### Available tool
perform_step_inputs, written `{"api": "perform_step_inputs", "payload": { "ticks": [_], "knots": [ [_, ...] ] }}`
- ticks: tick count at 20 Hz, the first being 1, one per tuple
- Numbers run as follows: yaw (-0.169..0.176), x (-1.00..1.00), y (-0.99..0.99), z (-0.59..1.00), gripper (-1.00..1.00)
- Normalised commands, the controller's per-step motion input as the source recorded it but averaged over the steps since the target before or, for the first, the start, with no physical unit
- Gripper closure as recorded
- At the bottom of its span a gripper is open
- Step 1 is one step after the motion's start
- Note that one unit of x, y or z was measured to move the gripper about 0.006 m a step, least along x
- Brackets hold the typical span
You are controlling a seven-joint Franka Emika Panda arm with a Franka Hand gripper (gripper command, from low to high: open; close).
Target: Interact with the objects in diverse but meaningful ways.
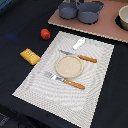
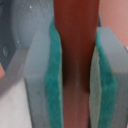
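Placemat [image 1: 60, 92] on dark table [image 1: 15, 60]; tomato [image 1: 45, 34] beside it.

A mat [image 1: 65, 70] lies on the surface [image 1: 15, 20] with a plate [image 1: 68, 66] at its middle. A knife [image 1: 79, 56] lies just behind the plate, a fork [image 1: 64, 80] just before it. A fish [image 1: 79, 43] rests at the mat's far edge. Off the mat, to the exterior view's left, sit a tomato [image 1: 45, 33] and, nearer, a bread block [image 1: 30, 56]. Two pots [image 1: 80, 10] stand on a board [image 1: 107, 27] behind the mat
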Motion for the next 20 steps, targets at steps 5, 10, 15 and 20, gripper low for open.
{"api": "perform_step_inputs", "payload": {
  "ticks": [5,10,15,20],
  "knots": [
    [0.000,0.08,0.39,-0.11,1.00],
    [0.000,0.06,0.39,-0.10,-1.00],
    [0.000,0.04,0.36,-0.12,-1.00],
    [0.000,0.06,0.25,-0.02,-1.00]
  ]
}}
